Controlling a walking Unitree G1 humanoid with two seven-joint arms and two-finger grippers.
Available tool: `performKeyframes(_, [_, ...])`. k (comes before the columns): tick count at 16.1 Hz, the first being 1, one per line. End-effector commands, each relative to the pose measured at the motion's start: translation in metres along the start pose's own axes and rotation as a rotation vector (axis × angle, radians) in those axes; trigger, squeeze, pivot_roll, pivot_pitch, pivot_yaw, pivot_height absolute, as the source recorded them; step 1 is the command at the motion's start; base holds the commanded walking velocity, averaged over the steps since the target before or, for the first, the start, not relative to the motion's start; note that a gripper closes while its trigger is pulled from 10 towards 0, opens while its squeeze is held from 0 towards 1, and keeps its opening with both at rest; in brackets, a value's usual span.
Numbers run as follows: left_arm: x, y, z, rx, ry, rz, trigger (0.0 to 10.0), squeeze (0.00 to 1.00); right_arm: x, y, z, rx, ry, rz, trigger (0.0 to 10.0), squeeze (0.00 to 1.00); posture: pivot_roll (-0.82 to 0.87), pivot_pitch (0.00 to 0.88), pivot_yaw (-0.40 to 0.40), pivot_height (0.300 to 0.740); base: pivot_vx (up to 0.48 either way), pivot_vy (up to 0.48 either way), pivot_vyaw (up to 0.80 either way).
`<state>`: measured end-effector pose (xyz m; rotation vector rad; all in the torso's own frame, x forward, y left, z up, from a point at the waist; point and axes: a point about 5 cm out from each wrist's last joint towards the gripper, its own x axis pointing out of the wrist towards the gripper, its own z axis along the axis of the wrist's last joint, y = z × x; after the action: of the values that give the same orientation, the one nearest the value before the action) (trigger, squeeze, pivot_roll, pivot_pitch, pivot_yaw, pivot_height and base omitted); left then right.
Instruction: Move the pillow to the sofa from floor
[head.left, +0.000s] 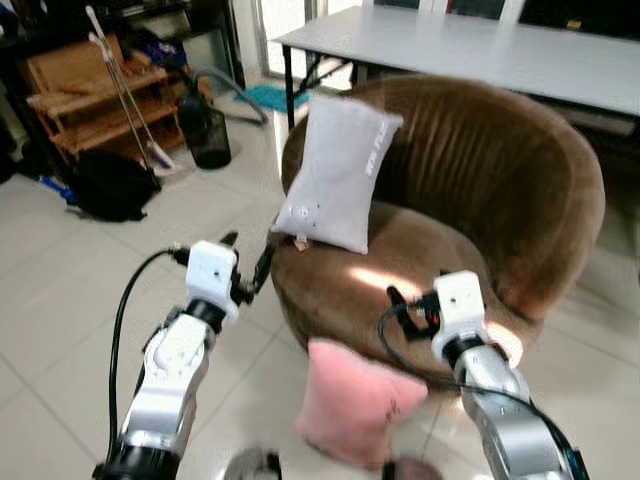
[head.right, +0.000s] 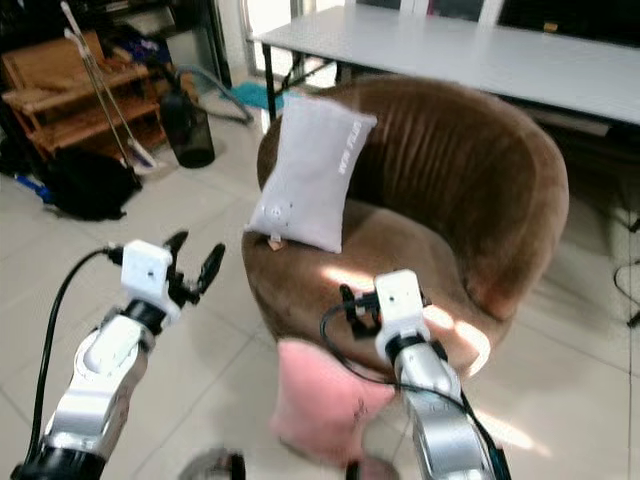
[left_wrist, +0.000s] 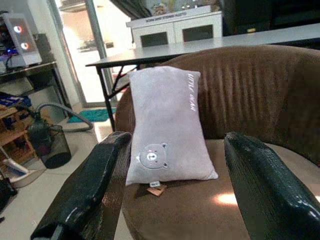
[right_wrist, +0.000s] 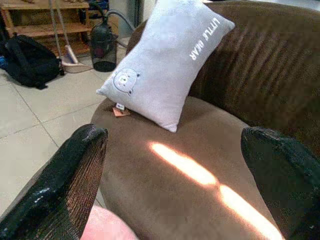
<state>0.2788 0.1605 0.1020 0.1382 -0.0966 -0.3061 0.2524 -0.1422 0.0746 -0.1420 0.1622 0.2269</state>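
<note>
A pink pillow (head.left: 355, 400) stands on the tiled floor, leaning against the front of the round brown sofa (head.left: 500, 170), low between my two arms. A grey pillow (head.left: 335, 175) with a bear face and white lettering leans upright against the sofa's back at the left of the seat. My left gripper (head.left: 248, 255) is open beside the sofa's left front edge, pointing at the grey pillow (left_wrist: 165, 130). My right gripper (head.left: 402, 308) is open over the front of the seat, above the pink pillow (right_wrist: 107, 225). Nothing is between either pair of fingers.
A white table (head.left: 480, 45) stands behind the sofa. To the left are a black bin (head.left: 205, 135), a black bag (head.left: 110, 185), a wooden shelf (head.left: 90, 95) and a broom (head.left: 125, 90). Open tiled floor lies left of the sofa.
</note>
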Motion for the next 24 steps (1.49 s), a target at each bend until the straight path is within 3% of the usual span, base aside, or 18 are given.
performKeyframes(1, [0.0016, 0.0022, 0.0028, 0.000, -0.014, 0.009, 10.0, 0.00, -0.0005, 0.0004, -0.0014, 0.008, 0.004, 0.006, 10.0, 0.00, -0.05, 0.000, 0.047, 0.630, 0.000, 0.000, 0.00])
performKeyframes(9, [0.0024, 0.0028, 0.0043, -0.004, -0.034, 0.032, 10.0, 0.00, -0.0001, 0.0000, -0.0006, 0.005, -0.001, 0.010, 10.0, 0.00, -0.05, 0.000, 0.043, 0.615, 0.000, 0.000, 0.00])
performKeyframes(24, [0.0042, 0.0022, 0.0056, -0.021, -0.050, 0.011, 10.0, 0.00, 0.0030, 0.0000, 0.0007, -0.002, 0.000, -0.010, 10.0, 0.00, -0.05, 0.000, 0.044, 0.615, 0.412, 0.000, 0.00])
